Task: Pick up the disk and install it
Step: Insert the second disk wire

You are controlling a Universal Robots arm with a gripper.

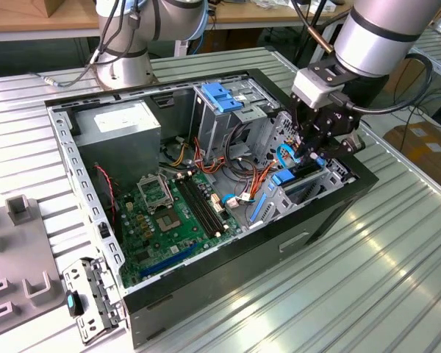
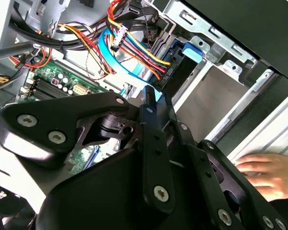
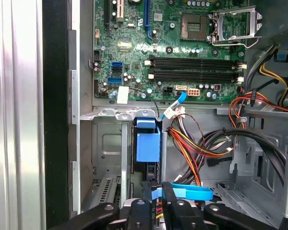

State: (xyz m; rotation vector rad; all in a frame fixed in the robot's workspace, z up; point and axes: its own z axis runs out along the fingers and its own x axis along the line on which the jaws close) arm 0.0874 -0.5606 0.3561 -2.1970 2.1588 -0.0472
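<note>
One disk [image 3: 148, 145] stands on edge in a narrow slot of the drive bay, its blue plastic carrier facing my first wrist view. In the exterior view it [image 1: 283, 178] sits low in the bay, at the corner of the open computer case [image 1: 331, 209] toward the exterior view's right. My gripper [image 1: 309, 151] hangs inside the case, just above that bay. It is slightly open. A blue flat cable [image 3: 192, 193] crosses right at my gripper [image 3: 157, 203] in the first wrist view, and I cannot tell if it touches. A bundle of red, orange and black wires [image 3: 194, 143] runs beside the slot. The green motherboard [image 3: 173, 48] lies beyond. In the second wrist view a person's hand [image 2: 269, 175] rests just outside the case wall.
</note>
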